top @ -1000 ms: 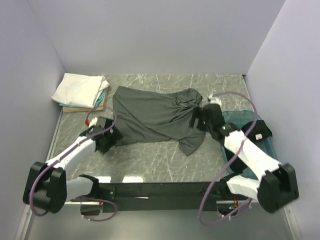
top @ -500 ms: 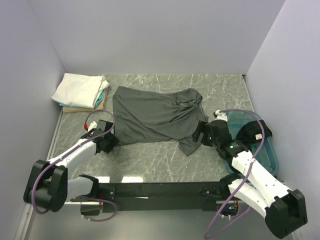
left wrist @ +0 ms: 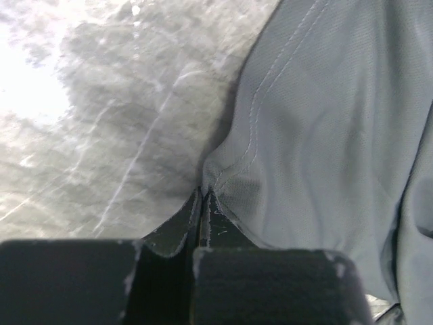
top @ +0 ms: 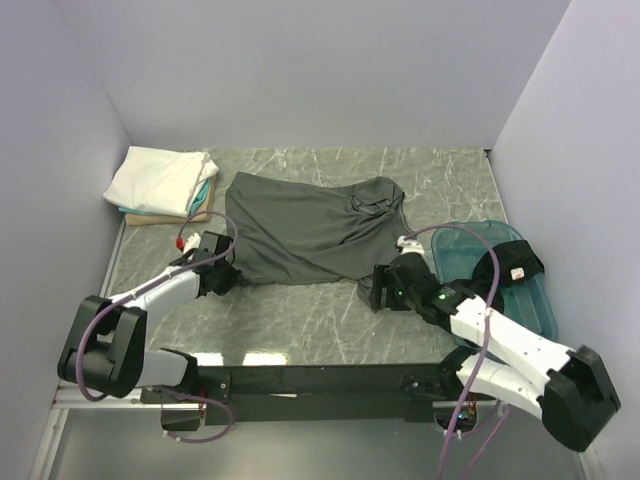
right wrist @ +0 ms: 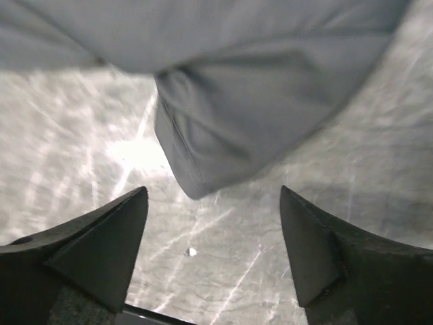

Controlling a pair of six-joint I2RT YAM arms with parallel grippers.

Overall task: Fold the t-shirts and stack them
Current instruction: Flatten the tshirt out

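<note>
Left claw [left wrist: 201, 211] pinching soft charcoal t-shirt [left wrist: 325, 122] at stitched hem — right claw [right wrist: 213, 203] spread

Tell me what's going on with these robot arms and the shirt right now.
Two robot arms are working on a dark grey t-shirt spread on the table. The left gripper is shut on the shirt's near left hem corner. The right gripper is open, poised just short of the sleeve at the near right, not gripping it. A folded pile topped by a white shirt sits in the far left corner. A teal bin on the right holds something black.
</note>
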